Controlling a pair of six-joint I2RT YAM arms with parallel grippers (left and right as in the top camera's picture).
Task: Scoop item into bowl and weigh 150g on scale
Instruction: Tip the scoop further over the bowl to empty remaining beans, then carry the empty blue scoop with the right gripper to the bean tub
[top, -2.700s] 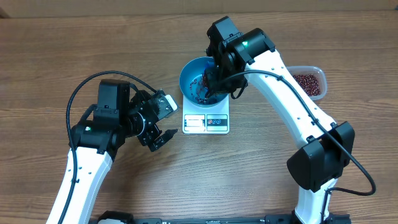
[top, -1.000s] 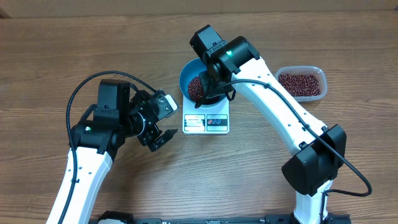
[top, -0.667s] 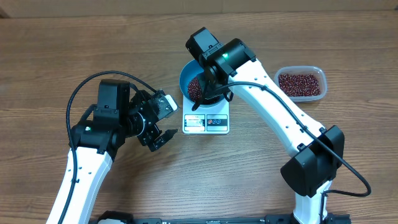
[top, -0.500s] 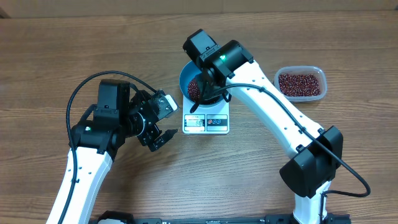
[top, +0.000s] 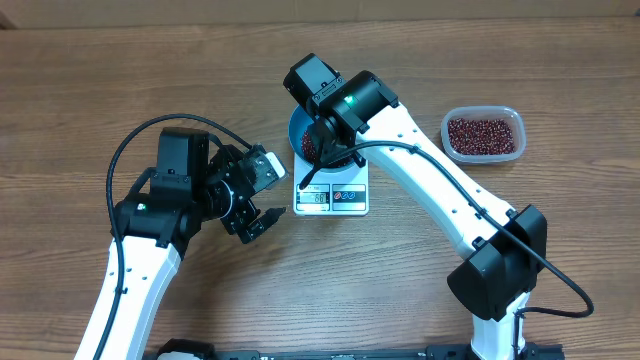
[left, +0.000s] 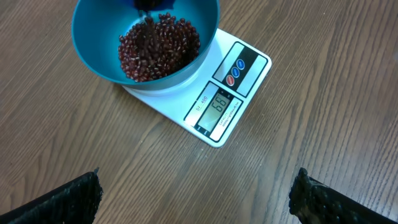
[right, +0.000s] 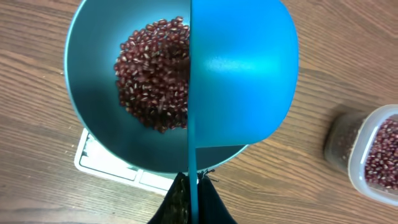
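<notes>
The teal bowl (top: 299, 133) stands on the white scale (top: 331, 198) and holds a heap of red-brown beans, the item (right: 154, 74). My right gripper (right: 193, 200) is shut on the thin handle of a blue scoop (right: 242, 68), which is turned on its side over the bowl's right half. In the left wrist view the bowl (left: 99, 53) shows a blurred streak of beans (left: 158, 46) dropping in, and the scale (left: 233, 93) has lit digits. Left of the scale, my left gripper (top: 258, 222) hangs open over bare wood, holding nothing.
A clear plastic tub (top: 483, 134) with more beans sits at the right of the table, also at the right edge of the right wrist view as the tub (right: 379, 155). The right arm (top: 440, 190) spans from front right to the bowl.
The right arm has turned its wrist over the bowl with the scoop. The left arm has not moved.
</notes>
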